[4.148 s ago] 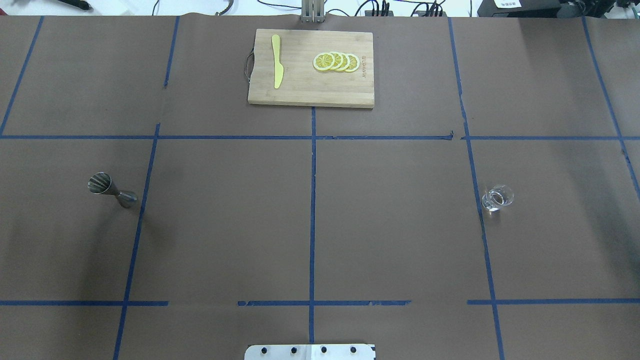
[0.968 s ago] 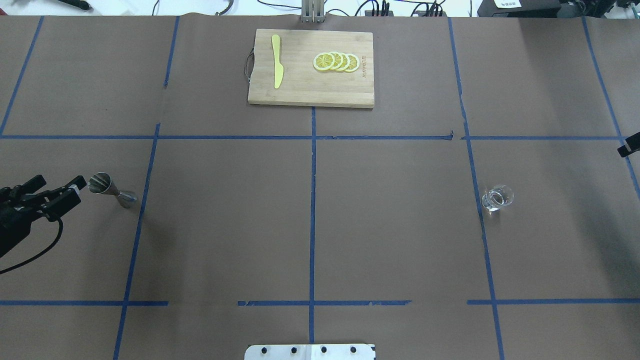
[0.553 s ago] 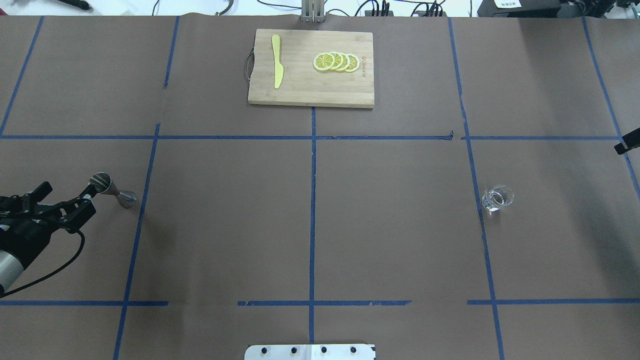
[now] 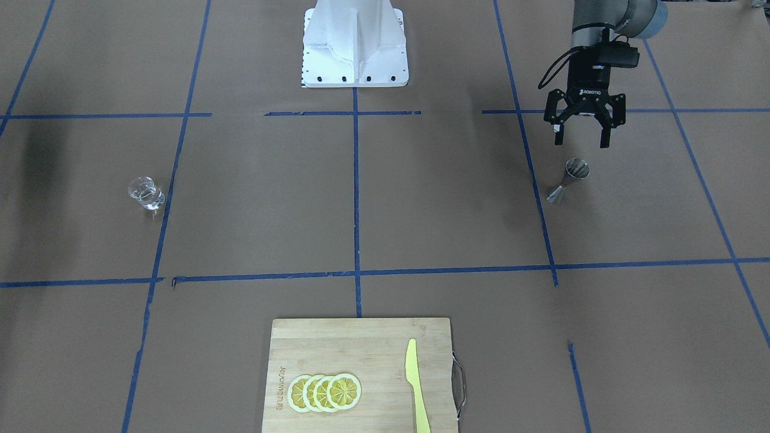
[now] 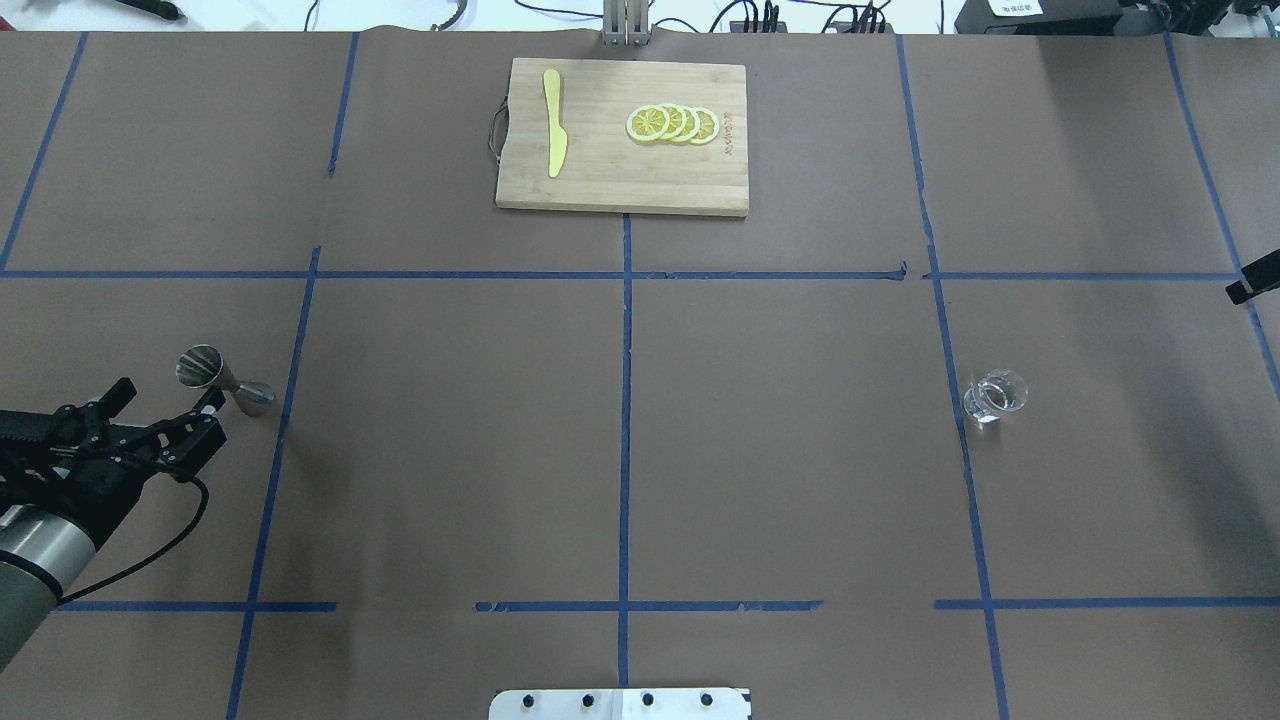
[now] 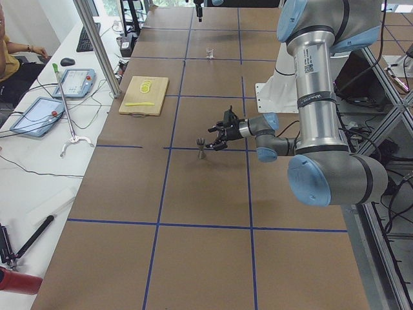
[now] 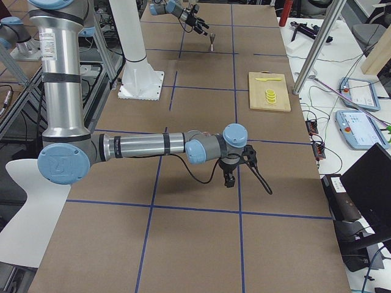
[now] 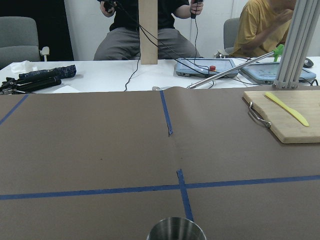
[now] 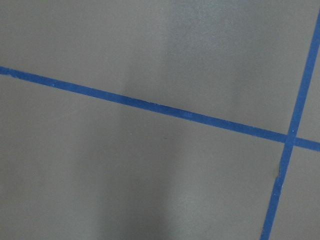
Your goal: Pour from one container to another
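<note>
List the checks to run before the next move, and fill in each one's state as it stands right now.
1. Left gripper open: ok, jaws spread wide.
2. Jigger upright: ok.
3. Jigger lined up ahead of the left gripper: ok, its rim sits bottom centre in the left wrist view.
4. Jaws around the jigger: not ok, the gripper stands short of it, apart.
5. Glass tumbler upright and standing free: ok. Whether it holds liquid: cannot tell.
6. Right gripper open: cannot tell.
</note>
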Action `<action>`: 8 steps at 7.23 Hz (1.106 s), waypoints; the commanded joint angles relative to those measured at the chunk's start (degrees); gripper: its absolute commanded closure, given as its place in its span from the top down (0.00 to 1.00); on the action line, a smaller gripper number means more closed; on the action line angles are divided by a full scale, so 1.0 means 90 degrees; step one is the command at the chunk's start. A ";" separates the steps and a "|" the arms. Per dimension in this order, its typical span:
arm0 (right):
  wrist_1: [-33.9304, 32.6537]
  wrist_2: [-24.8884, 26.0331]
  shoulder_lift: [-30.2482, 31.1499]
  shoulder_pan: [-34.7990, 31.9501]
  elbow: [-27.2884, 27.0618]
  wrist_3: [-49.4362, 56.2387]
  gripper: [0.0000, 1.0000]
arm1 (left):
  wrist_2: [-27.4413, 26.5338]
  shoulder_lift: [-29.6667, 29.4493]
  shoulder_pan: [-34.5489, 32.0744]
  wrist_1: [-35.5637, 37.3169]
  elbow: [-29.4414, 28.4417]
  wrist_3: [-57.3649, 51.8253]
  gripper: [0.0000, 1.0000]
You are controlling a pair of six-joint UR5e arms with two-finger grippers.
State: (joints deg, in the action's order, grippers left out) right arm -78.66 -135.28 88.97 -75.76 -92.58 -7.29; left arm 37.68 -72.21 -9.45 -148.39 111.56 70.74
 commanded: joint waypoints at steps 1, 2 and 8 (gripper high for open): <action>0.0000 0.0002 0.0007 0.0000 0.0023 0.0000 1.00 | -0.0017 -0.0178 0.0063 -0.0006 -0.0352 0.0138 0.99; 0.0000 0.0002 0.0007 0.0000 0.0023 0.0000 1.00 | -0.0017 -0.0286 0.0063 -0.0007 -0.0441 0.0138 0.99; 0.0000 0.0002 -0.0012 0.0000 -0.0026 0.0010 1.00 | 0.0012 -0.0910 0.0054 -0.0065 -0.1143 0.0119 0.99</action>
State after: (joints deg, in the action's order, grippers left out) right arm -78.66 -135.26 88.92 -75.76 -92.80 -7.25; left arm 37.69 -78.31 -8.94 -148.82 103.20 71.94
